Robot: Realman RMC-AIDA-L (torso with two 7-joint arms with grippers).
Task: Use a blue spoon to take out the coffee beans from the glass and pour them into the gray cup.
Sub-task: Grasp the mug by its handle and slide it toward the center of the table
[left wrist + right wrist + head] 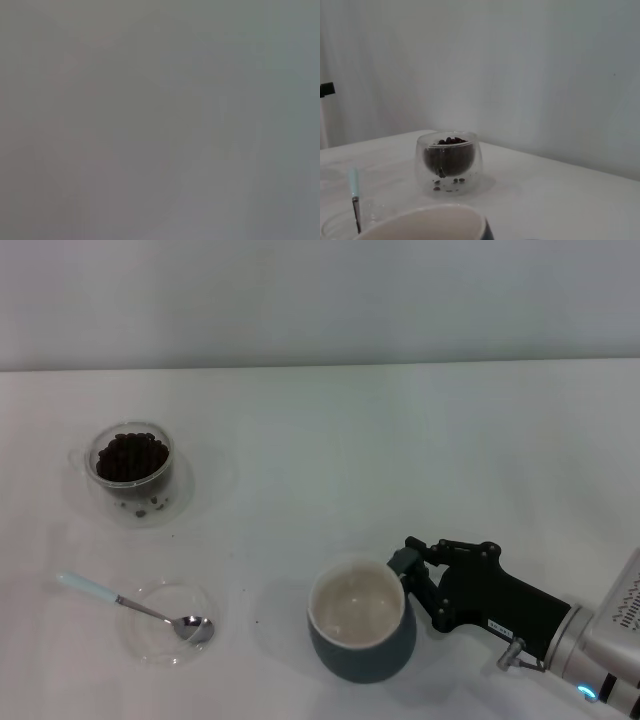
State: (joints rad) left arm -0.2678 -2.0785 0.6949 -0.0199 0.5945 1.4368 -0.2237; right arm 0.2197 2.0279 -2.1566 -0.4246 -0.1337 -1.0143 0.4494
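Note:
The glass (pixel 130 464) stands at the far left of the table, full of dark coffee beans (pixel 131 454). The blue spoon (pixel 105 594) lies near the front left, its metal bowl resting in a shallow clear dish (pixel 148 642). The gray cup (pixel 362 645) stands upright at the front centre, its cream inside bare. My right gripper (pixel 412 585) is right against the cup's right side, and the cup's handle is hidden behind it. The right wrist view shows the cup's rim (pixel 425 220) close up, with the glass (pixel 449 167), beans (pixel 451 141) and spoon (pixel 354 186) beyond. The left gripper is out of view.
The clear bottom of the double-walled glass shows a few beans. A pale wall runs along the back of the white table (pixel 400 460). The left wrist view is a plain grey blur.

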